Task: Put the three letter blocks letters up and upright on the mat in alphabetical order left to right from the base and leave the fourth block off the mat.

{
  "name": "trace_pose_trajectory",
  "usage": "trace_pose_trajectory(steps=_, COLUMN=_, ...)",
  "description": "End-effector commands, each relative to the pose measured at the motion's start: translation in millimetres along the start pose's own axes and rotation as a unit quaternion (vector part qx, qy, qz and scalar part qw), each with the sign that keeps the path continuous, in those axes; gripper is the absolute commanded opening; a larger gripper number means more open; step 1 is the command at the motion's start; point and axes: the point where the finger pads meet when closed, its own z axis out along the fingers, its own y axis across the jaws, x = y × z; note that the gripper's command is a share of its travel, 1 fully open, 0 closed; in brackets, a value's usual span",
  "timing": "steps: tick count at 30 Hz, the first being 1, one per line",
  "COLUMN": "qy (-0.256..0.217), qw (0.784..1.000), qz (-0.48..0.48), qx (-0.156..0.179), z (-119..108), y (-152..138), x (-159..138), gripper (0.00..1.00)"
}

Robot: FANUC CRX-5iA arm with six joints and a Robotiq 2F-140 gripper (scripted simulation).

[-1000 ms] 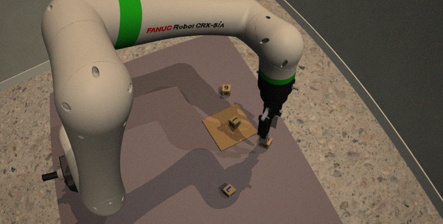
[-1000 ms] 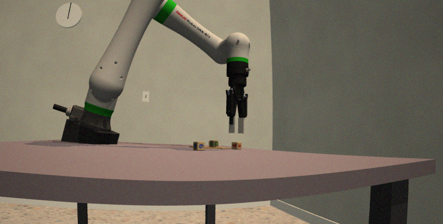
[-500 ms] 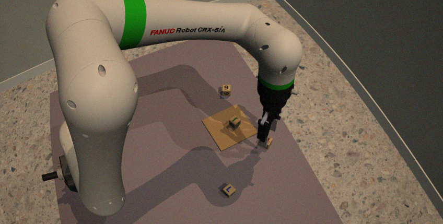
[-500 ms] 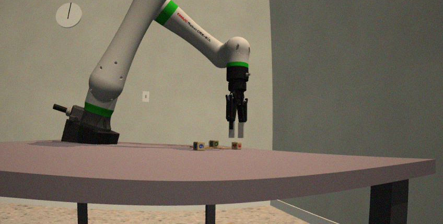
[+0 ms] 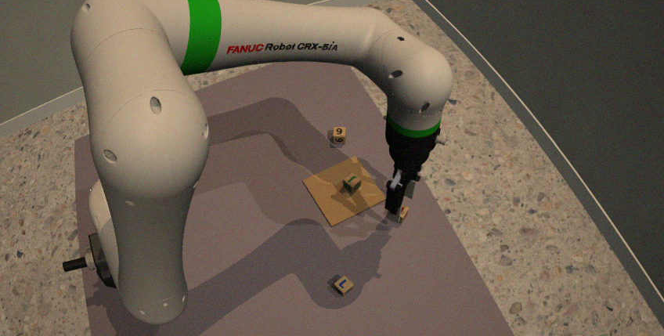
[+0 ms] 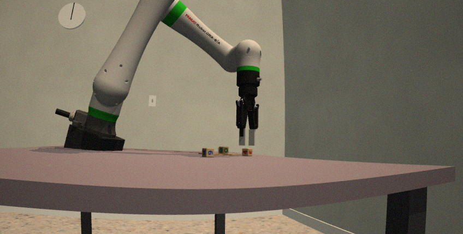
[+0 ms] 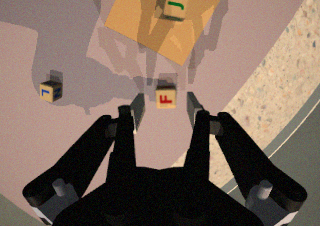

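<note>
- Your white six-joint arm (image 6: 130,53) reaches out from its base, forearm sloping down, wrist pointing straight at the mauve table top (image 6: 292,173).
- The black two-finger gripper (image 6: 246,141) hangs above the small wooden cube with a red letter F (image 7: 166,97), not touching it; its fingers stand partly apart, holding nothing.
- That cube sits flat just off the corner of the square tan mat (image 5: 326,195).
- On the mat you see a wooden cube with a green letter (image 5: 351,183), turned askew.
- The wooden cube with a blue L (image 5: 343,285) and the wooden cube marked 9 (image 5: 339,135) lie well apart, off the mat.
</note>
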Motion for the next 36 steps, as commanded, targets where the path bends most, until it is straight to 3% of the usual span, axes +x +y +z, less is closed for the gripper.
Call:
trace_pose_trajectory(steps=1, qy=0.000, qw=1.000, qz=0.000, qx=0.000, z=-0.2, y=0.2, x=-0.1, gripper=0.40)
trace_pose_trajectory(steps=12, qy=0.000, qw=1.000, qz=0.000, qx=0.000, z=2.0, y=0.2, x=-0.1, gripper=0.40)
trace_pose_trajectory(steps=36, qy=0.000, qw=1.000, qz=0.000, qx=0.000, z=36.4, y=0.2, x=-0.1, gripper=0.40)
